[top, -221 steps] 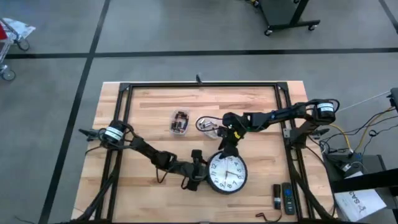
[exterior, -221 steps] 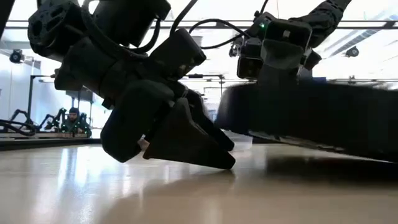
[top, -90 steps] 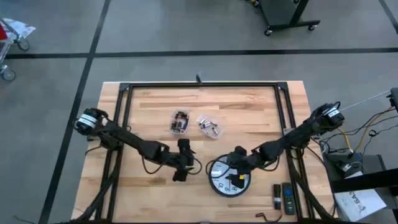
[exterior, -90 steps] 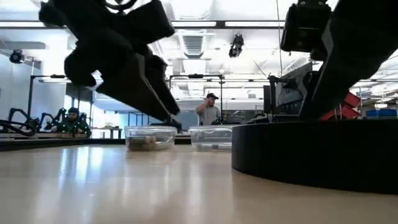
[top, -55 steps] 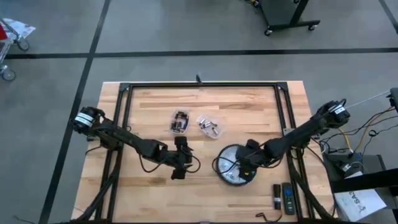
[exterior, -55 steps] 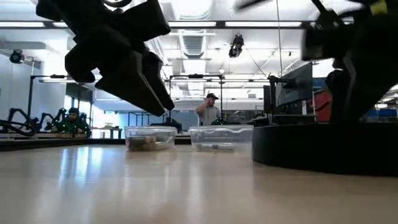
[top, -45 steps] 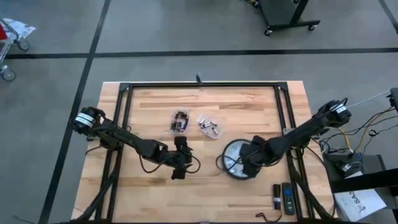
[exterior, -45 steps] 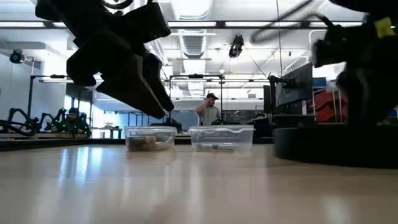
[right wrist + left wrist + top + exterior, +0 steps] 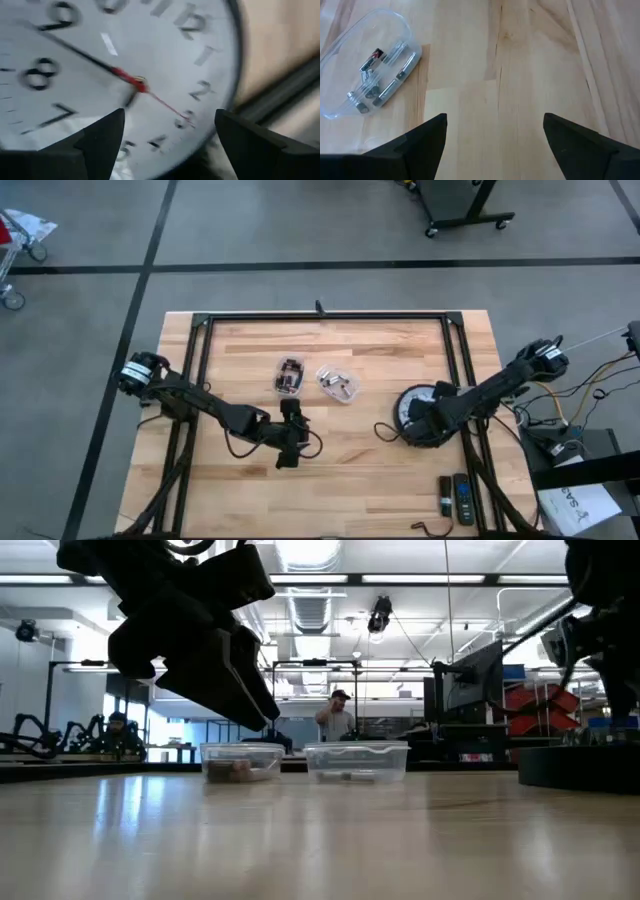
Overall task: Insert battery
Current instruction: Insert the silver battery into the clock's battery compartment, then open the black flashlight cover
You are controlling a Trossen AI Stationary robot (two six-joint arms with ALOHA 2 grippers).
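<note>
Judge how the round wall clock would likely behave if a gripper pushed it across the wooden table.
The clock lies face up and flat on the table, so it would probably slide rather than roll or tip. Its rigid round rim suggests it stays stiff. The glossy face under the right gripper looks smooth, perhaps slippery and scratchable.

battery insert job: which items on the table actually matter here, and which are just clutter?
Job items:
- wall clock, face up, under the right gripper
- clear tub of batteries
- left gripper, fingers open, waiting mid-table

Lying about:
- second clear tub of dark parts
- two remotes at the table's near right edge
</note>
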